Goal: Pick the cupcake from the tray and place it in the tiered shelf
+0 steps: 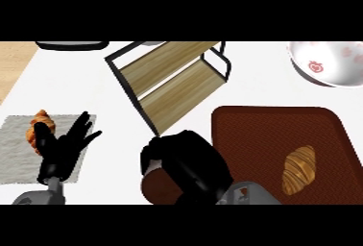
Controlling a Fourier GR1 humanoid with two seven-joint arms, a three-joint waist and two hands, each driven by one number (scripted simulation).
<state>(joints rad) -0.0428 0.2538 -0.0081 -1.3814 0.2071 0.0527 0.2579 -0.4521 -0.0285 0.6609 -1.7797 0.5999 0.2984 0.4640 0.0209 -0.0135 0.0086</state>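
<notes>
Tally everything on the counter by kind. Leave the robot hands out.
croissant: 2
tray: 1
tiered shelf: 1
bowl: 1
grey mat: 1
dark-rimmed thing, cut off at the top edge: 1
Total: 7

Bright, even light is falling across the white counter (85, 81), leaving only the faintest shadow around the brown tray (269, 129). Up and to the right of the tray, the white bowl (333, 67) is showing soft grey shading inside its rim, while the tray's own surface is looking matte and evenly dark.
</notes>
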